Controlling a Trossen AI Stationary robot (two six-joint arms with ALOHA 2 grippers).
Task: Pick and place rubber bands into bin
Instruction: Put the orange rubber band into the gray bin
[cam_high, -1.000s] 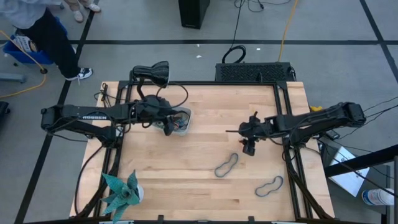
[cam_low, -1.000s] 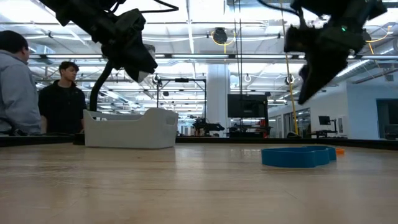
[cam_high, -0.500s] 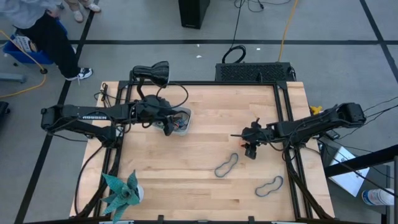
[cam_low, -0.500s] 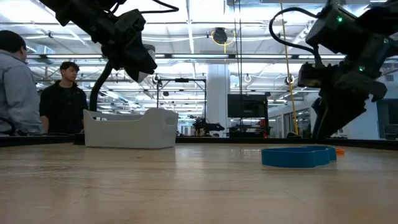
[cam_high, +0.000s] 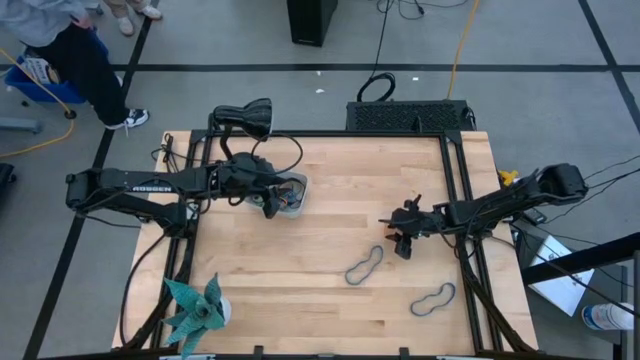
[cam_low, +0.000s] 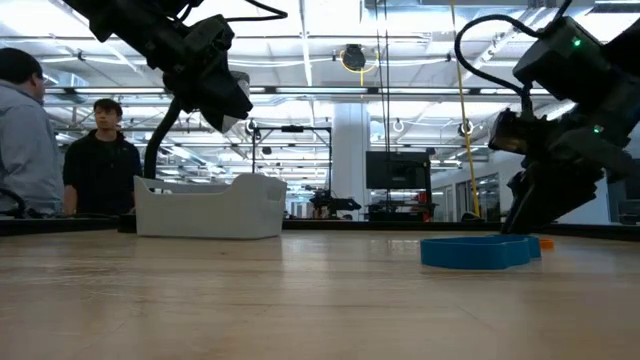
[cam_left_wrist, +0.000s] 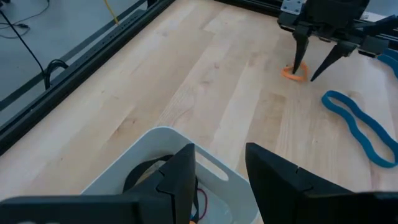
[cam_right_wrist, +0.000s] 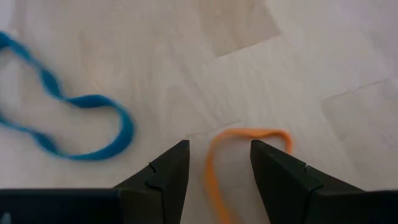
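A: Where does the right gripper (cam_high: 402, 240) stand?

B: Low over the right half of the pale wooden desk (cam_high: 330, 310), nearer the middle than the right edge. Its two dark fingers (cam_right_wrist: 163, 172) are parted, one on each side of a thin orange rubber loop (cam_right_wrist: 245, 155) lying flat on the wood. They hold nothing yet. I judge the spread is meant to straddle one strand of the loop so that closing pinches it.

A: And the other loops?

B: A blue floppy band in a figure-eight shape (cam_high: 364, 265) lies just beside the gripper, toward the front edge. A second blue band of the same shape (cam_high: 433, 299) sits near the front right corner. Both lie free on the desk.

A: The bin?

B: The small shallow light grey translucent tray (cam_high: 293, 193) is on the left half, toward the rear edge. The left wrist view shows a dark loop (cam_left_wrist: 146, 176) and a thin red loop (cam_left_wrist: 199, 198) already inside.

A: What is the left gripper (cam_high: 270, 205) doing?

B: It hangs right over the tray's near wall with its fingers apart and nothing between them. It looks parked there, out of the right arm's working area.

A: Any risk?

B: The orange loop is thin and flat on the wood, so the fingertips must reach the surface or they may close on air.
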